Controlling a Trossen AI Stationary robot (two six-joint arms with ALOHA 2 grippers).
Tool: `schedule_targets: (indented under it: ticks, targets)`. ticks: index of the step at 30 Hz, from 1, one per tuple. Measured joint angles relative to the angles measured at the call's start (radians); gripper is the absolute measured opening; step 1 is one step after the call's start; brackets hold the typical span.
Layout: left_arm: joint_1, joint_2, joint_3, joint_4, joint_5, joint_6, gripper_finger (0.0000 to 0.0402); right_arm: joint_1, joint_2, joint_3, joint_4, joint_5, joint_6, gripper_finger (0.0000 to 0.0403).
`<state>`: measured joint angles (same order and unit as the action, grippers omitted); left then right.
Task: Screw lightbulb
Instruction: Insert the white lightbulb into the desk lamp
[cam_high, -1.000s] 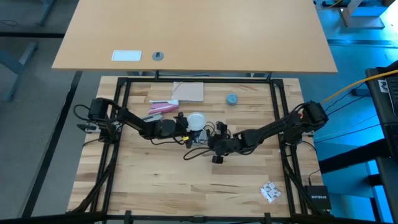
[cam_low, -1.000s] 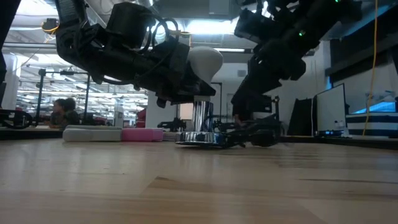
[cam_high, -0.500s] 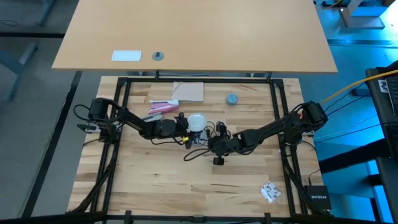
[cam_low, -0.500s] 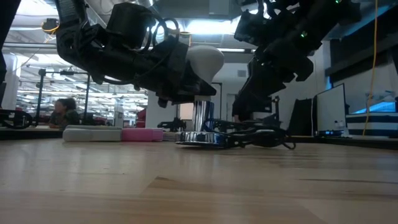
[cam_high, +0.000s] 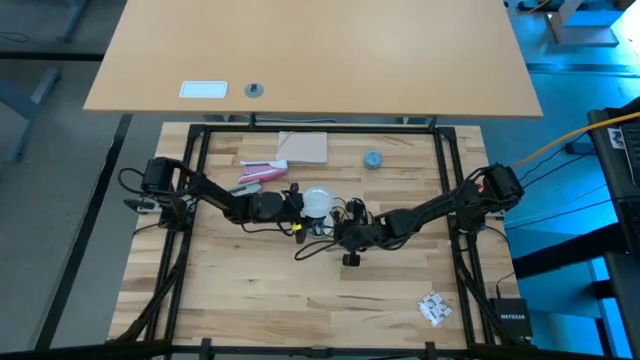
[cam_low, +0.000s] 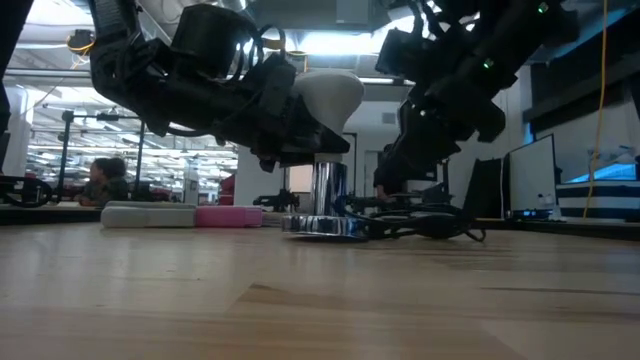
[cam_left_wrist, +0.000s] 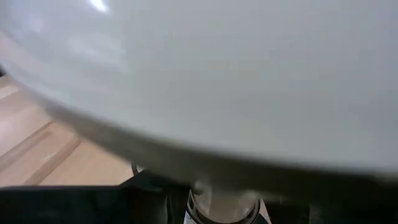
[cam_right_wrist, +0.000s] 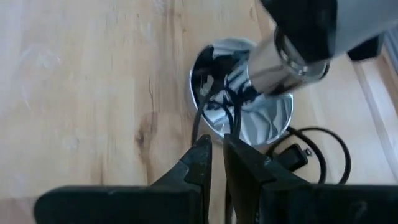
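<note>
The lightbulb (cam_low: 325, 95) sits over the upright chrome socket (cam_low: 325, 190) near the table's middle, its screw base at the socket mouth; whether the threads have caught cannot be told.

Advice for this step: keep the bulb's axis in line with the socket stem, turn gently, and have the socket braced so it does not spin along.

The left gripper (cam_high: 300, 203), reaching in from nine o'clock, is clamped narrowly on the lightbulb.

The right gripper (cam_right_wrist: 216, 163), coming from three o'clock, has its fingers nearly together around the black cord (cam_right_wrist: 323, 138) beside the socket's round base (cam_right_wrist: 273, 121).
</note>
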<state>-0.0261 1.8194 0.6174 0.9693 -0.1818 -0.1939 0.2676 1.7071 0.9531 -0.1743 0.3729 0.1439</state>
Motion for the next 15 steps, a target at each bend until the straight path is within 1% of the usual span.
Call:
schedule_targets:
  ticks: [8, 9, 13, 15]
  targets:
    - [-0.002, -0.002, 0.004, -0.055, 0.016, 0.016, 0.0153, 0.0, 0.04, -0.001, -0.002, 0.02, -0.002, 0.0047]
    - [-0.003, -0.002, 0.004, -0.055, 0.031, 0.045, 0.0153, 0.0, 0.042, 0.0, -0.001, 0.023, -0.004, 0.0047]
    - [-0.007, -0.001, 0.002, -0.043, 0.147, 0.234, 0.0153, 0.0, 0.05, 0.0, -0.009, 0.029, -0.032, 0.0047]
    - [-0.009, -0.001, 0.002, -0.038, 0.201, 0.271, 0.0153, 0.0, 0.05, -0.001, -0.008, 0.028, -0.048, 0.0047]
